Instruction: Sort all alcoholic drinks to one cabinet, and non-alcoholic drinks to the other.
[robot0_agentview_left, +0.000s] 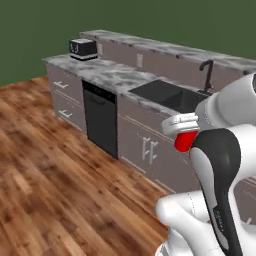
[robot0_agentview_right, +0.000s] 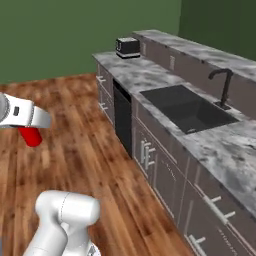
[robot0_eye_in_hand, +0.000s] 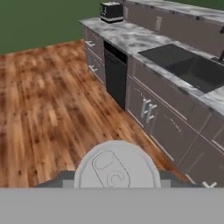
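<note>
Nearest the lens in the hand view, the silver top of the red can (robot0_eye_in_hand: 116, 168) is seen at the bottom centre, with its pull tab. On both sides of it the fingers (robot0_eye_in_hand: 59, 177) are pressed, so the gripper (robot0_eye_in_hand: 116, 179) is closed on the can. In the left base view the red body is seen at centre right, under the white hand. For a good carry, the can should be kept upright and moved slowly, well apart from the counter (robot0_eye_in_hand: 131, 37) edge, until a cabinet (robot0_eye_in_hand: 146, 111) is reached.
</note>
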